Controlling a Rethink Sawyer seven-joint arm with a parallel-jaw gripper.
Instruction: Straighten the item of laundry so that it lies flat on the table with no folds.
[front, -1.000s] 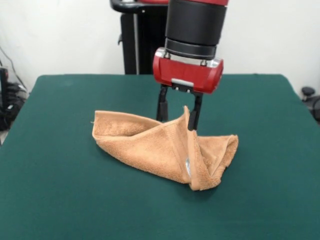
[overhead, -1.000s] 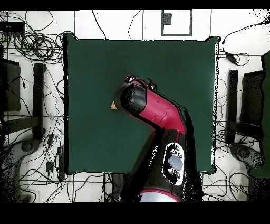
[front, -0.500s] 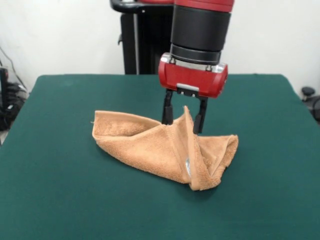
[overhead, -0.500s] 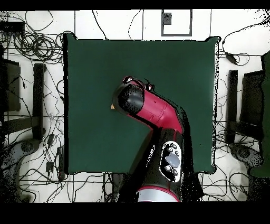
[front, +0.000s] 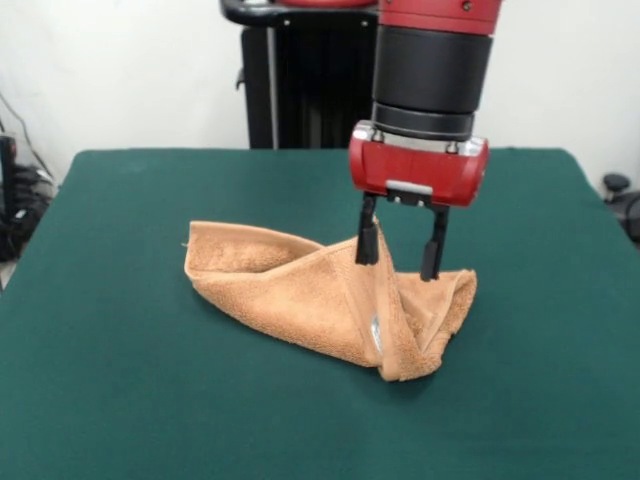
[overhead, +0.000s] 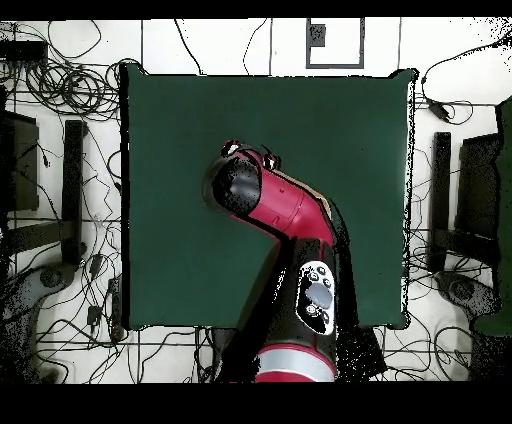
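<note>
Front view shows the orange-tan terry towel (front: 320, 300) lying crumpled and folded at mid-table on the dark green table (front: 110, 400), its raised ridge peaking just beside the left fingertip of the red gripper (front: 398, 262), whose black fingers hang spread apart, gripping nothing, above the towel's right part.

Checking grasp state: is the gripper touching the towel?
Cannot tell. Front view: the open gripper overlaps the towel peak, contact or gap unclear; overhead, the arm hides it.
</note>
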